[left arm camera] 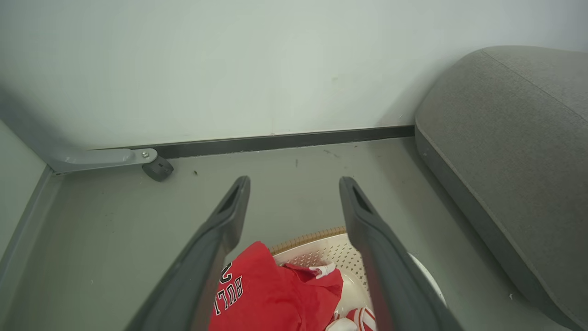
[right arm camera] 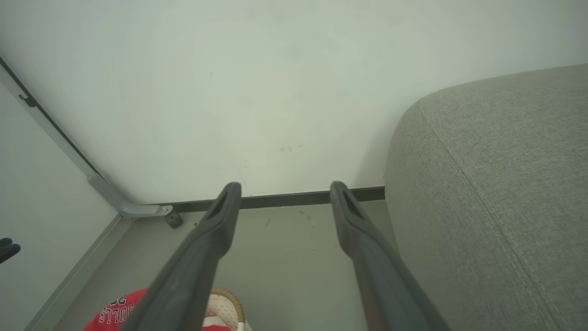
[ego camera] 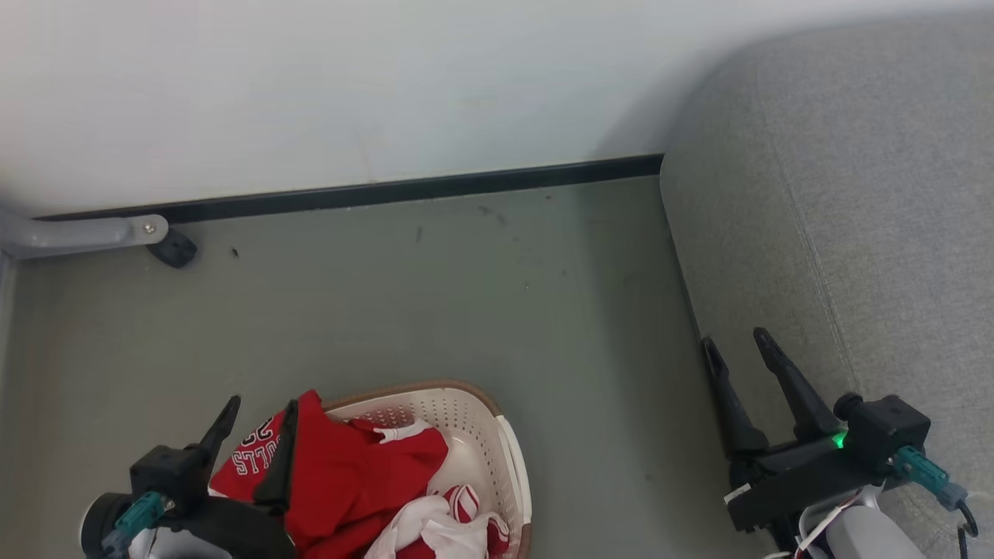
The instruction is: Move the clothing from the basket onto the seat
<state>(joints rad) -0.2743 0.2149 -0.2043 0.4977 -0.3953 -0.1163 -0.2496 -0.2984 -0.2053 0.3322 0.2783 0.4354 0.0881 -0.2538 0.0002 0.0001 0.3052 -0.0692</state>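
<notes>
You've red fabric clothing [ego camera: 349,473] in the cream perforated plastic basket [ego camera: 481,435], none on the grey upholstered seat [ego camera: 854,233]; left gripper [ego camera: 262,404] and right gripper [ego camera: 735,337] gape empty.

clothing [ego camera: 349,473] soft red cloth; basket [ego camera: 481,435] perforated cream plastic, woven-look rim; seat [ego camera: 854,233] matt grey textured fabric, stitched seams.

Clothing [ego camera: 349,473] in basket [ego camera: 497,442], seat [ego camera: 854,233] rightward
</notes>
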